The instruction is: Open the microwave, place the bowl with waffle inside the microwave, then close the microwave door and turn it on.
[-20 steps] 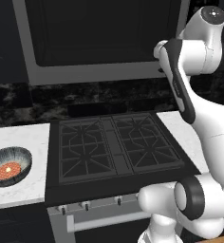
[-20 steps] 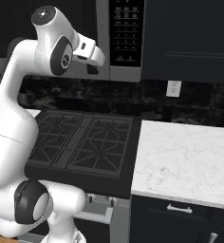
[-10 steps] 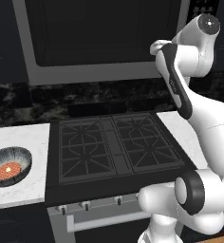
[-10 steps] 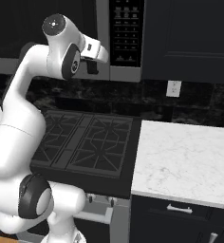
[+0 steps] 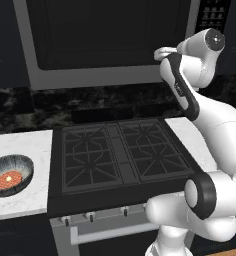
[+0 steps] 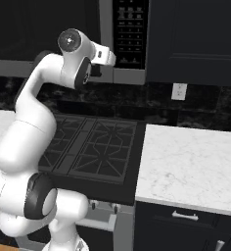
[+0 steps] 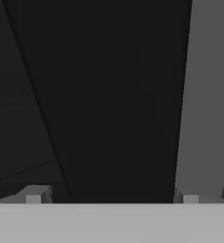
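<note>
Two white marble counters flank black stove; bowl on left one; claw wide.

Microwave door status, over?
Gripper jaws open, empty, close to the dark glass microwave door. Door shut. Dark speckled bowl with orange waffle waits on white counter. Nothing in the way.

Microwave top cut by frame; bowl clipped left.
</note>
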Controlling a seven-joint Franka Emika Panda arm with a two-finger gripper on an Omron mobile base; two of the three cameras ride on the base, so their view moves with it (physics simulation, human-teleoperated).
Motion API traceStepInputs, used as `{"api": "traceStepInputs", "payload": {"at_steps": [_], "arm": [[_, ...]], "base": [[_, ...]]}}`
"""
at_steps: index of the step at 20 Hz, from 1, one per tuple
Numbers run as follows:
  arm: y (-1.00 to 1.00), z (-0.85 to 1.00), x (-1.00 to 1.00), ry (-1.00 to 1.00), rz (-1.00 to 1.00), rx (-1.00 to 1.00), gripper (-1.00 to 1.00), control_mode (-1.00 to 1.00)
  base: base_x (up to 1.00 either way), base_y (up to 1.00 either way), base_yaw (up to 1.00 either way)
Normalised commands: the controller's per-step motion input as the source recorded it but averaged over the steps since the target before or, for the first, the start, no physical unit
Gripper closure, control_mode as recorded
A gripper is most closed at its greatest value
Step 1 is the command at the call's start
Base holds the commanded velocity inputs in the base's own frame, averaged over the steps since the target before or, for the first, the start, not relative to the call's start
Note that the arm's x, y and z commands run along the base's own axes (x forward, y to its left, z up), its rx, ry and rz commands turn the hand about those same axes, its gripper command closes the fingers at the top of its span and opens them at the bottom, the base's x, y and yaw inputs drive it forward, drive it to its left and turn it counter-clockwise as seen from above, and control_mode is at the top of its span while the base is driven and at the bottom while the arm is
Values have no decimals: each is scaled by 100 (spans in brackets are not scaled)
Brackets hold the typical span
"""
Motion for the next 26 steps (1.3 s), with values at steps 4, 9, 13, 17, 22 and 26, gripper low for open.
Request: {"api": "traceStepInputs", "payload": {"at_steps": [4, 9, 13, 17, 22, 26], "arm": [[0, -39, 50, -12, 6, -5, -100, -100], [8, -45, 64, -5, 5, -10, 100, -100], [51, -23, 71, 0, 5, -12, 100, -100], [63, 0, 59, 0, 14, -1, 100, -100], [74, 2, 19, 6, 17, 0, 100, -100], [100, 27, -23, 26, 8, -13, 100, -100]], "base": [[0, 0, 0], [0, 0, 0], [0, 0, 0], [0, 0, 0], [0, 0, 0], [0, 0, 0]]}}
